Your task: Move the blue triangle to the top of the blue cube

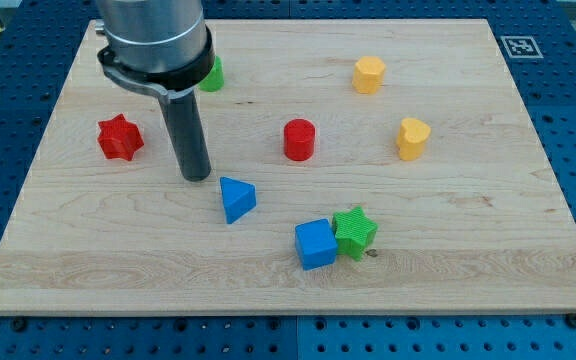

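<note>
Resting near blue triangle (236,198), at its upper left: my tip (197,176); contact unclear. Blue cube (315,244) lower right.

A pale wooden board (448,260) carries eight blocks. A blue triangle (236,198) sits near centre, with a blue cube (315,243) touching a green star (354,231) to its right, nearer the view's bottom. Farther up: red star (119,137) at left, red cylinder (299,139), two yellow blocks (369,74) (413,138), and a partly hidden green block (212,74).
</note>
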Robot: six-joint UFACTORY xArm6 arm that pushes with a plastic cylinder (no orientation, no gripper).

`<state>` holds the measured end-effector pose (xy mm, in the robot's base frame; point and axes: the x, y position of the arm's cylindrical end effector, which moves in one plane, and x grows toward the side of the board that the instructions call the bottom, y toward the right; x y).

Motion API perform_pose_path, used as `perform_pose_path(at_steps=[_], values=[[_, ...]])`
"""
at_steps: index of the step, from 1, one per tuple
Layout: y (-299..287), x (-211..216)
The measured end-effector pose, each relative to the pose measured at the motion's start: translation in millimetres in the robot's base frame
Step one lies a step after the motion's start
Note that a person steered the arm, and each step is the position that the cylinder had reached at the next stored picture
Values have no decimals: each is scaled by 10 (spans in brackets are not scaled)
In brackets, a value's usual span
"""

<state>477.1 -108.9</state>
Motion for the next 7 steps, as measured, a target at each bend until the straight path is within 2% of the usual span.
perform_pose_path(at_steps=[3,7], values=[[335,200],[301,295]])
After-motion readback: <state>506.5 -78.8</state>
